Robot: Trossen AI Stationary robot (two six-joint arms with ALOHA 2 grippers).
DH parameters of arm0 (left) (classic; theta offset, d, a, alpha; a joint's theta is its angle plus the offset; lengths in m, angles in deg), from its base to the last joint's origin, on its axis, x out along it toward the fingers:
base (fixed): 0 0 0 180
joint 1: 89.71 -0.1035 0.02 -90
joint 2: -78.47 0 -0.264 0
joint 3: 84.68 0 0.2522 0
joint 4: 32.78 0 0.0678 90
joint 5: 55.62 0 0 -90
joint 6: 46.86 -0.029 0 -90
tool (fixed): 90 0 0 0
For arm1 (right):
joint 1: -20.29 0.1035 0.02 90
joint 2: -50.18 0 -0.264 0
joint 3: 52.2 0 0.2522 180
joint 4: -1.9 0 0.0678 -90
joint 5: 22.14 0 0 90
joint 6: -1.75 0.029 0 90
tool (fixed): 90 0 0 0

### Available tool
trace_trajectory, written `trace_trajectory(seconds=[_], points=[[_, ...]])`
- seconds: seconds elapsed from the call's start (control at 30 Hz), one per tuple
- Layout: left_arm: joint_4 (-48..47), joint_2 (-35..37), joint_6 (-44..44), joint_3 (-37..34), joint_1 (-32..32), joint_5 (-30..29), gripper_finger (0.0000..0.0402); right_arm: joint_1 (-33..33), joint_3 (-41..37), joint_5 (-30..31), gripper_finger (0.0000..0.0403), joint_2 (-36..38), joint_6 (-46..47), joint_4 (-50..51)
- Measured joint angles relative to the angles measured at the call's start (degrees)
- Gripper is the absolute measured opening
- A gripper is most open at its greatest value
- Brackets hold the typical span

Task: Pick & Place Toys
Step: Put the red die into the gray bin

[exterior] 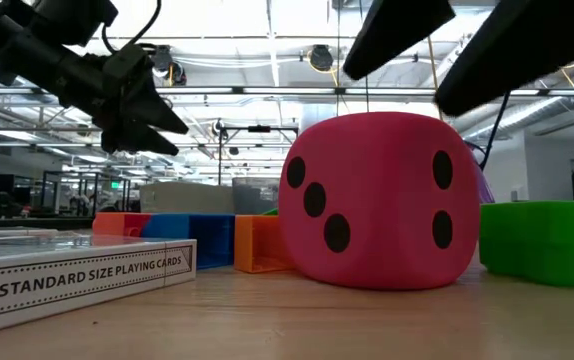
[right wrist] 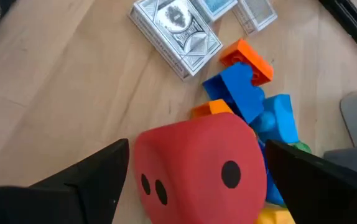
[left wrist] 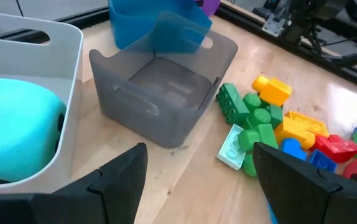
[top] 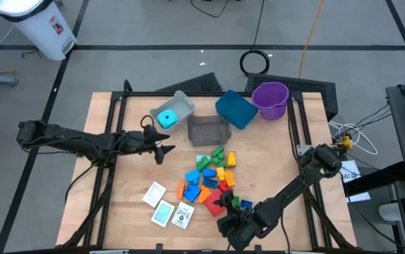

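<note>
A red die (right wrist: 197,171) with black spots rests on the table at the near edge of a heap of coloured bricks (top: 213,176). My right gripper (right wrist: 197,155) is open and hovers over the die, one finger on each side; in the low view both fingers (exterior: 397,35) stand above it without touching. A cyan die (left wrist: 17,130) lies inside the light grey bin (top: 178,106). Three packs of cards (top: 163,212) lie flat at the near left of the heap. My left gripper (left wrist: 197,186) is open and empty, in the air to the left of the dark bin (left wrist: 160,93).
A teal bin (top: 236,109) leans against the dark bin's far side, and a purple cup (top: 270,99) stands at the far right. Black frame rails (top: 111,127) run along the table's left and right sides. Bare wood lies between the cards and my left gripper.
</note>
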Motion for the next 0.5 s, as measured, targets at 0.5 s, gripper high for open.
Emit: trace_trajectory(seconds=[0.5], points=[[0.41,0.55,2.57,0.0,0.04,0.76,0.0296,-2.45,-6.54,1.47,0.0255,-1.26,-2.8,-0.98]])
